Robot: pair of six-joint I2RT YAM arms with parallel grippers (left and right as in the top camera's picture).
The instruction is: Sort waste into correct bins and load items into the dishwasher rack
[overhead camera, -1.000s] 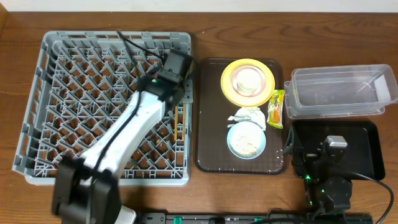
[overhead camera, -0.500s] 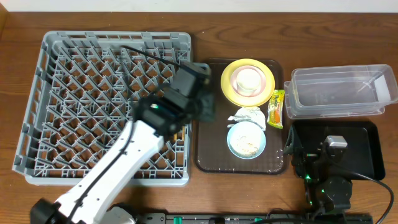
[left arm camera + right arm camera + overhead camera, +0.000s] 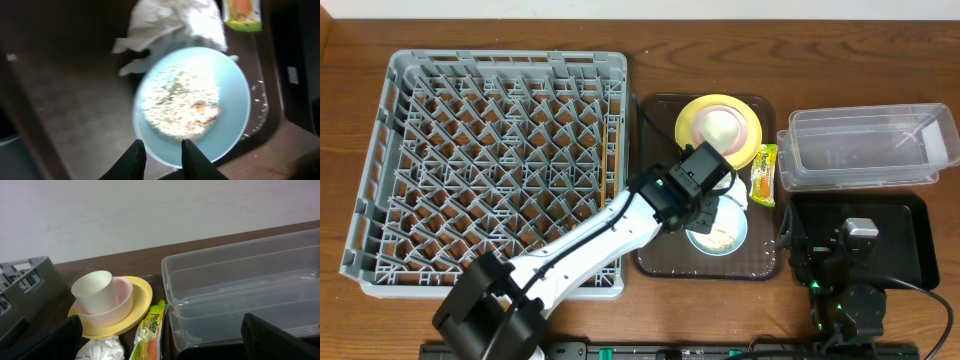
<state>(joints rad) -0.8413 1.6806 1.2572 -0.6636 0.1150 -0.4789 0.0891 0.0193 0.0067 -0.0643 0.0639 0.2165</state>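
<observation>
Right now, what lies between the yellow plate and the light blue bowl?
The crumpled white napkin, beside the bowl's rim in the left wrist view; overhead, the left arm covers most of it.

Left wrist view blurred in part: rice scraps (image 3: 180,102) in light blue round bowl (image 3: 225,125) discernible. Yellow-orange-green snack wrapper (image 3: 241,11) cut off at 1 o'clock edge.

Overhead: left arm (image 3: 620,225) hides bowl's 11 o'clock portion and most of crumpled white paper napkin (image 3: 738,192).

Right wrist view: right gripper (image 3: 161,325) cropped at 5 and 7 o'clock corners.
</observation>
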